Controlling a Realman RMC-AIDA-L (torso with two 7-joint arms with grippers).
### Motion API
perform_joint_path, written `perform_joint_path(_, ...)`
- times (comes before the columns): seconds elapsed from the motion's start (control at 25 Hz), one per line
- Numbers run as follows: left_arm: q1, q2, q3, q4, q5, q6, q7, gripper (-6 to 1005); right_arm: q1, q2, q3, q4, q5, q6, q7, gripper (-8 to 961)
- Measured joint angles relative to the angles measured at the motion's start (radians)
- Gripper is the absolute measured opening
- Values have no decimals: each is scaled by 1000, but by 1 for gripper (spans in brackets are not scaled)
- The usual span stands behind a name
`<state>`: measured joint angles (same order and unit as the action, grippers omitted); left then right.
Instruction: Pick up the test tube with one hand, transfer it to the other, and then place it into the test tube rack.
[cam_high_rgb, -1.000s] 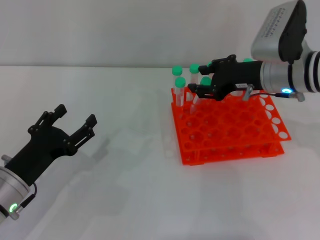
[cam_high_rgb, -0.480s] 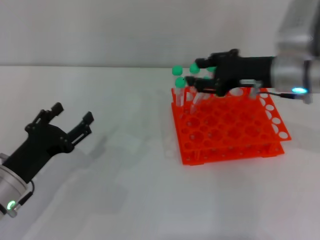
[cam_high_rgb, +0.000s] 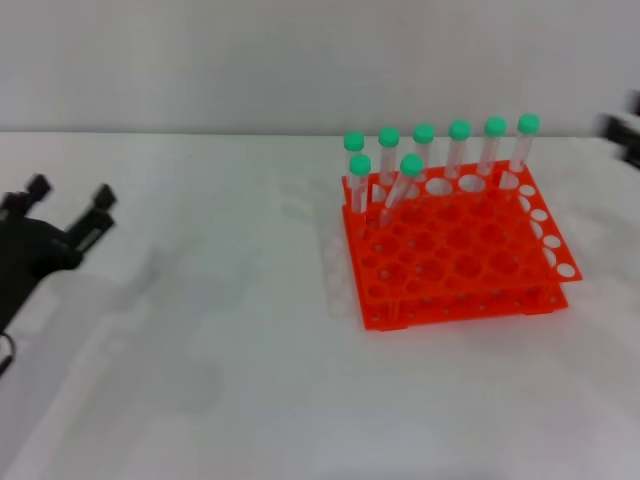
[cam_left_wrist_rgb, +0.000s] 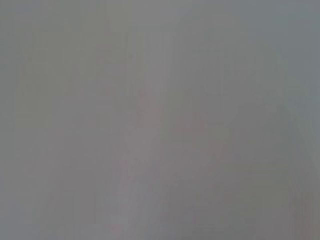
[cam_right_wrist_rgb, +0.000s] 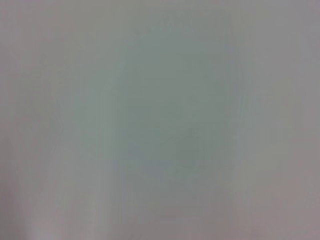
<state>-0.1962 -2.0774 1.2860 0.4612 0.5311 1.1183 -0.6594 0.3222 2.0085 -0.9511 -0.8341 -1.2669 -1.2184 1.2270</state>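
Note:
The orange-red test tube rack (cam_high_rgb: 455, 262) stands on the white table, right of centre in the head view. Several green-capped test tubes stand in its far rows. One test tube (cam_high_rgb: 400, 188) in the second row leans to the right; no gripper touches it. My left gripper (cam_high_rgb: 70, 192) is at the far left edge of the head view, open and empty, far from the rack. Only a dark blurred bit of my right gripper (cam_high_rgb: 628, 132) shows at the right edge, away from the rack. Both wrist views show only a plain grey surface.
The white table (cam_high_rgb: 230, 340) spreads around the rack, with a pale wall behind it. Most of the rack's front holes hold nothing.
My right gripper has let go of the leaning tube in the rack and pulled back to the right edge. My left gripper has drawn back to the left.

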Motion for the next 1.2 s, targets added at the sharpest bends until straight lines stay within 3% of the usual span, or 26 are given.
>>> perform_joint_path(0.12,1,1,-75,-6,-1,0,7,881,-37,-8,130,152,73,-76,-123,546)
perform_joint_path(0.2,-2,0,-93,-11,-1,0,10,881,-61,-17,293,299,92,-156,-253,548)
perform_joint_path(0.28,-11,0,-118,-20,-1,0,15,881,-81,-22,393,374,93,-189,-338,550)
perform_joint_path(0.44,-47,-2,-174,-37,-2,0,27,880,-122,-13,572,479,94,-208,-514,554)
perform_joint_path(0.48,-51,-3,-181,-39,-3,0,29,880,-132,-12,605,502,95,-208,-541,595)
perform_joint_path(0.64,-78,-4,-187,-62,-22,0,40,880,-158,-12,654,541,95,-204,-588,759)
perform_joint_path(0.88,-128,-9,-184,-141,-88,38,88,881,-174,-11,662,571,90,-199,-638,883)
perform_joint_path(1.2,-154,-9,-180,-219,-125,104,109,881,-180,-12,663,576,89,-195,-641,883)
